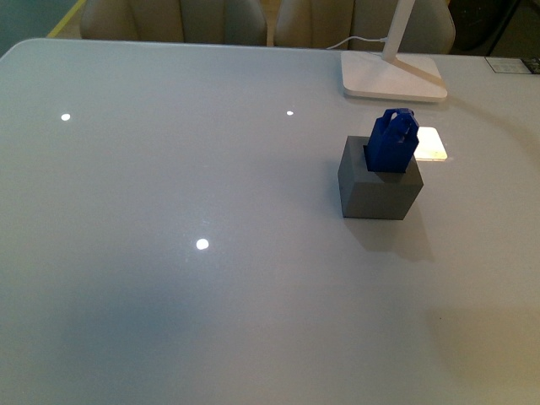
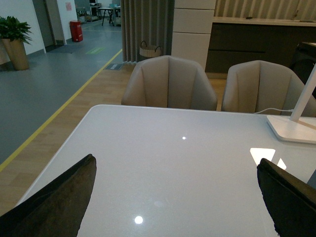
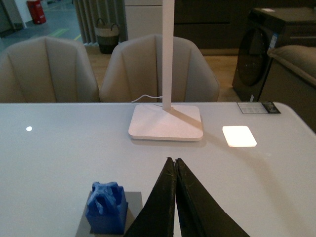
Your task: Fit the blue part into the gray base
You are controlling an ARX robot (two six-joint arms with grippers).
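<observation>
The blue part (image 1: pixel 392 141) sits in the gray base (image 1: pixel 380 192), near the right gripper (image 3: pixel 172 160) (fingers pressed together); left gripper (image 2: pixel 176 162) spread wide

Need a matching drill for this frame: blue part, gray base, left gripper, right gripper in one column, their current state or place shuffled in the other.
Column 1
1. blue part
2. gray base
3. left gripper
4. right gripper

Column 2
A. shut, holding nothing
B. stands just in front of the white lamp foot
C. open, holding nothing
D. sits in a square top hole, handle up

Pairs: 1-D, 2-B, 3-C, 4-A
</observation>
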